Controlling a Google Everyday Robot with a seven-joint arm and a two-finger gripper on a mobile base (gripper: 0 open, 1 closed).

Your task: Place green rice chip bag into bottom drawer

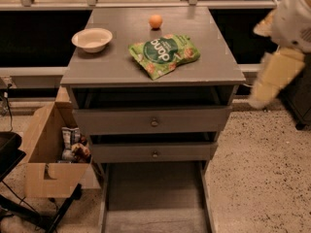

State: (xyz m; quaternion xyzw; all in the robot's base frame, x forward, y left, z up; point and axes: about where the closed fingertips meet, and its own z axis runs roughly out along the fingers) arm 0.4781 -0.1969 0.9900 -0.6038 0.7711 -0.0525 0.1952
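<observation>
The green rice chip bag (164, 54) lies flat on the grey cabinet top (116, 62), right of centre near the front edge, logo up. The bottom drawer (155, 193) is pulled out below the two upper drawers and its flat grey floor is bare. My arm comes in from the upper right. Its cream end with the gripper (257, 98) hangs off the cabinet's right side, apart from the bag, about level with the cabinet top's front corner. Nothing shows in it.
A white bowl (92, 39) sits at the top's left and a small orange ball (155, 21) at the back. Both upper drawers (153, 122) stand slightly ajar. An open cardboard box (48, 154) with items stands on the floor at the left. A dark object (7, 154) is at the far left.
</observation>
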